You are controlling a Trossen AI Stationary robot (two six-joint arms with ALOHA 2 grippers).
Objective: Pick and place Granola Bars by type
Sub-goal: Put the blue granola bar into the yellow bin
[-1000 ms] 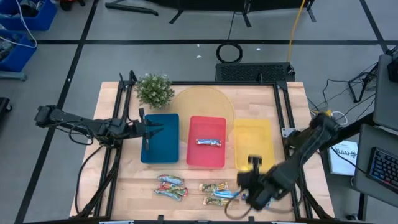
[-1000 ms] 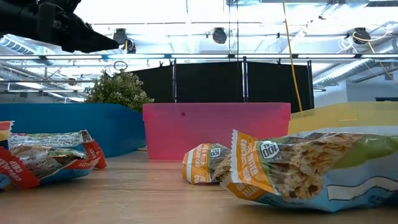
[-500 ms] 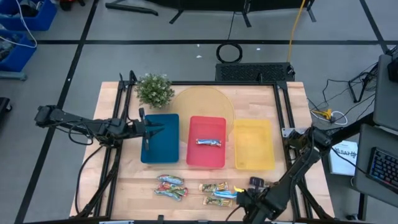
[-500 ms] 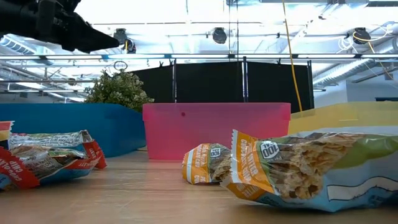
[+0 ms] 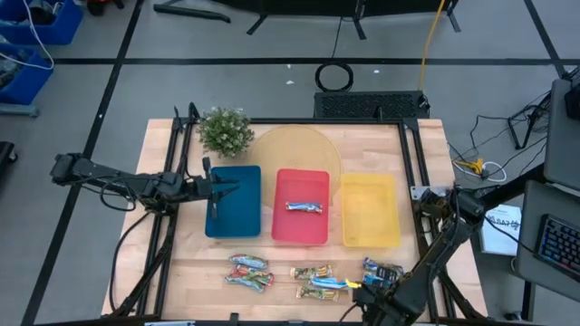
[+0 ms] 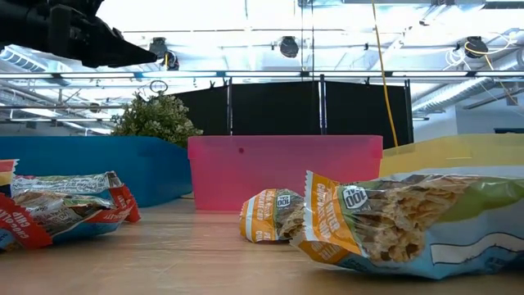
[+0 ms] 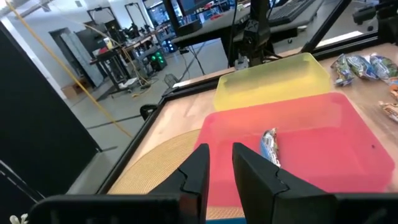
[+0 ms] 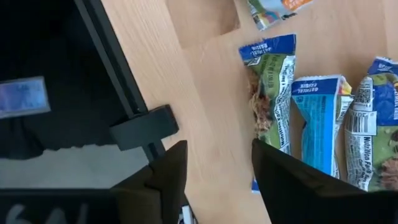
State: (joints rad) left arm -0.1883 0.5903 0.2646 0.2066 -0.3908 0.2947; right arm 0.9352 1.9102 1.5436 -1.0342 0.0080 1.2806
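Right gripper (image 8: 214, 177): we've got it down at the near right edge of the table, jaws apart with nothing between them, hovering by a little bunch of blue-and-green bars (image 5: 382, 273).
Loose bars, near middle: another cluster (image 5: 319, 281) sits just left of that bunch, unsorted as far as we can tell.
Loose bars, near left: a red-and-multicolour pile (image 5: 249, 270), also waiting.
Pink tray (image 5: 301, 231): one silvery bar (image 5: 304, 207) inside, the only sorted one we can spot.
Blue tray (image 5: 237, 221): looks bare from above.
Yellow tray (image 5: 370, 210): nothing in it either.
Left gripper (image 7: 220, 163): parked over the blue tray's left side, jaws narrowly parted, holding nothing.
Progress: we'd say barely started, most bars left.
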